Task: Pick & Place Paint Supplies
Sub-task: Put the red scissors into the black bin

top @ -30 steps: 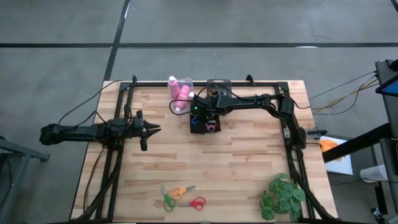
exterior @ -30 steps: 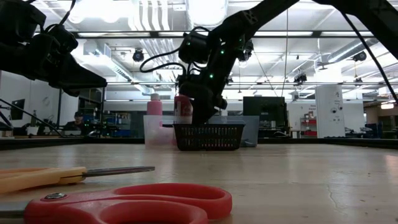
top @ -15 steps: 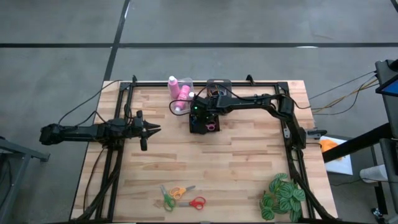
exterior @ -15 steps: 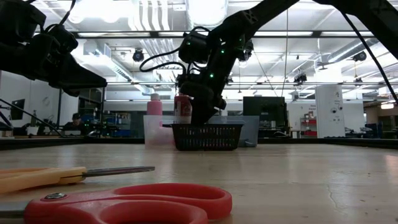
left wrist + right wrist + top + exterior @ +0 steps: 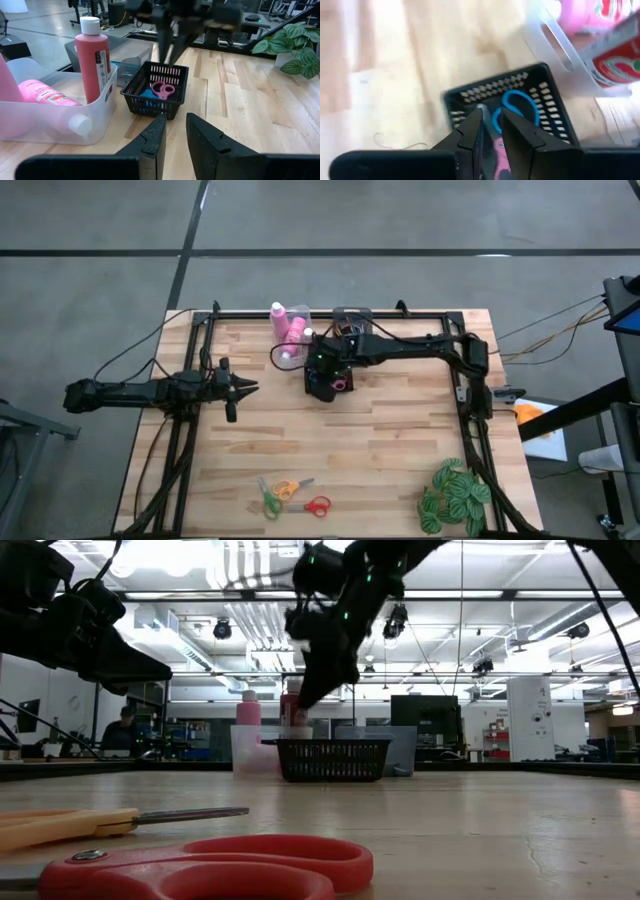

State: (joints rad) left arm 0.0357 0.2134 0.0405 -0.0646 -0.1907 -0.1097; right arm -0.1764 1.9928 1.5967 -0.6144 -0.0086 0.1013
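The wooden surface (image 5: pixel 380 440) carries everything, with the green leafy plant (image 5: pixel 455 498) at its near right corner. Along the far edge a clear bin (image 5: pixel 55 117) holds the pink bottles (image 5: pixel 290 328) and a red bottle with a white cap (image 5: pixel 93 59); the clear bin stands just beside a black mesh basket (image 5: pixel 156 90). Inside the basket lie a pair of pink-handled scissors (image 5: pixel 162 90) and a pair of blue-handled scissors (image 5: pixel 515 111). The right gripper (image 5: pixel 312 690) hangs directly above the basket, raised clear of its rim, its fingers (image 5: pixel 470 131) nearly together with only a narrow gap and nothing between them. The left gripper (image 5: pixel 238 388) waits over the left side of the surface, well apart from the basket, its fingers (image 5: pixel 150 142) also close together and empty. Near the front edge three more pairs of scissors lie close to one another on the surface: green-handled scissors (image 5: pixel 270 500), orange-handled scissors (image 5: pixel 290 488) and red-handled scissors (image 5: pixel 316 506).
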